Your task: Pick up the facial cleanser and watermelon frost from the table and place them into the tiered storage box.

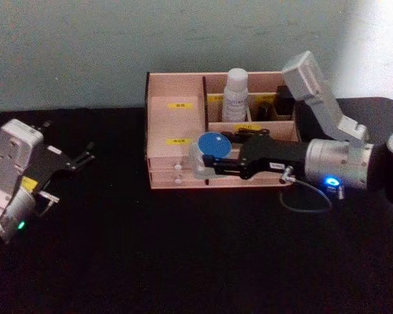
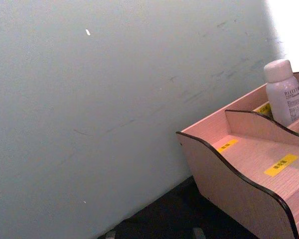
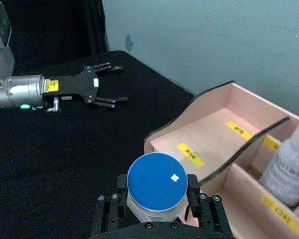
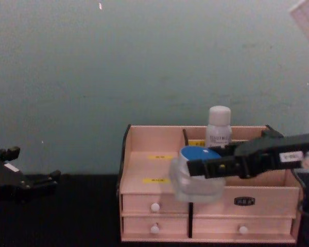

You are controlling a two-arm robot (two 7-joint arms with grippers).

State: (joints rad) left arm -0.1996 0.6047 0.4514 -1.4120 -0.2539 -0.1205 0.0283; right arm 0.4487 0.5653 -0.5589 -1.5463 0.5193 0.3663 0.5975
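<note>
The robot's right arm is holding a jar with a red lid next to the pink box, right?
Not quite. The lid of the jar is blue, not red; the right wrist view shows it. The right gripper does hold the jar next to the tiered storage box.

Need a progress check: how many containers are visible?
2: white bottle standing in the tiered storage box, rear compartment; blue-lidded jar held by the right tool near its front. Others may be hidden.

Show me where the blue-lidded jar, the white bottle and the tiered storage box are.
blue-lidded jar (image 3: 156,181), right wrist view, middle of its blue lid.
white bottle (image 1: 236,99), head view, its body under the cap.
tiered storage box (image 4: 154,140), chest view, bare back wall at its left.
</note>
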